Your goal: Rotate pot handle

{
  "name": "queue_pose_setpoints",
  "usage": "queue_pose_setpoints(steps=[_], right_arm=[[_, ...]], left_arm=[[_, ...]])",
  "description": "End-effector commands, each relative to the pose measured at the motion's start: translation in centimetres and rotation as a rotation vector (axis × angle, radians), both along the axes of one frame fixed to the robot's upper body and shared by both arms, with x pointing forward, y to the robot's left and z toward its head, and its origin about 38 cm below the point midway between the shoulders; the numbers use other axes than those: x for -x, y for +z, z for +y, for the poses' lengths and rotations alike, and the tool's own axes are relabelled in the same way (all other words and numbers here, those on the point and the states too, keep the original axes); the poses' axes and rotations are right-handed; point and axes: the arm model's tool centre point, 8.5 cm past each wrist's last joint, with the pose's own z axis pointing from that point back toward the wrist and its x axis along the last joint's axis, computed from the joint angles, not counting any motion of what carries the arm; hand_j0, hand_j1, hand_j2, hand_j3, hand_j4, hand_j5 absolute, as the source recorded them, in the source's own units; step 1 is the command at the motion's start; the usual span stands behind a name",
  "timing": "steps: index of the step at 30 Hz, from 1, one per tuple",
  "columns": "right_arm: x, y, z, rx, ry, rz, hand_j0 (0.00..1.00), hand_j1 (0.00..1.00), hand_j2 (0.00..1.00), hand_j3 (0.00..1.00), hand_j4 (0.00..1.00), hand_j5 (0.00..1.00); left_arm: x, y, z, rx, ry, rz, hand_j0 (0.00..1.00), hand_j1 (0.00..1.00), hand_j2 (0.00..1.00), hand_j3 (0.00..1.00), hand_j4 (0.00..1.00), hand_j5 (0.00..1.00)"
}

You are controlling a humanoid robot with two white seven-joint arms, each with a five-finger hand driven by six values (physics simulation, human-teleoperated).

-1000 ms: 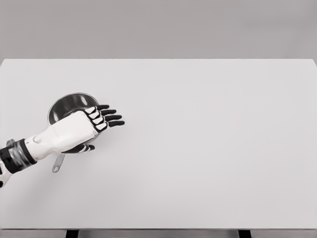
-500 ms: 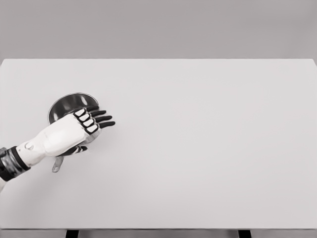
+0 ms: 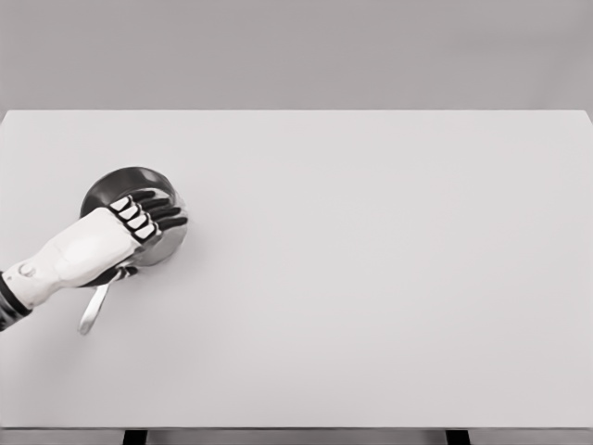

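— Well, where's the pot (image 3: 109, 183) sitting?

— Near the table's (image 3: 371, 278) left edge, a bit back from the middle of it. The handle (image 3: 94, 308) sticks out toward the front edge, leaning slightly left, so its long axis runs nearly front to back.

— And the hand?

— Only the left hand (image 3: 111, 236) is in sight; the right arm isn't in view at all. The left forearm comes in from the left edge and angles up and to the right, so the palm lies over the near side of the pot, right above where the handle joins the bowl.

— Fingers?

— The four dark fingers (image 3: 153, 211) are laid out side by side, fairly straight, reaching over the bowl. They aren't wrapped round anything. The thumb is tucked under the palm, close to the handle's root, but I can't tell whether it touches.

— So is it gripping the handle?

— I'd say not. The free end of the handle pokes out below the wrist, toward the front edge, with nothing around it.

— What does the turn hinge on, then?

— My guess: the handle lies below and behind the fingertips, back toward the wrist. To swing it, the hand needs to press or hook near that root, not out over the bowl.
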Motion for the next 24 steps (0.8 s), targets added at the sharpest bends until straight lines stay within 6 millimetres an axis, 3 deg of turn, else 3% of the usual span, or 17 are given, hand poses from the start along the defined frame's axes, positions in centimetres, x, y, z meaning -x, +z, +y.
queue_pose_setpoints(steps=[1, 5, 24], right_arm=[[0.0, 0.0, 0.0, 0.000, -0.001, 0.000, 1.00, 1.00, 1.00, 1.00, 1.00, 1.00], [0.0, 0.0, 0.0, 0.000, -0.001, 0.000, 1.00, 1.00, 1.00, 1.00, 1.00, 1.00], [0.0, 0.0, 0.0, 0.000, -0.001, 0.000, 1.00, 1.00, 1.00, 1.00, 1.00, 1.00]], left_arm=[[-0.2, 0.0, 0.7, -0.002, 0.017, 0.002, 1.00, 1.00, 1.00, 1.00, 1.00, 1.00], [-0.4, 0.1, 1.2, -0.009, 0.032, 0.001, 1.00, 1.00, 1.00, 1.00, 1.00, 1.00], [-0.7, 1.2, 13.1, -0.051, 0.368, -0.012, 1.00, 1.00, 1.00, 1.00, 1.00, 1.00]])
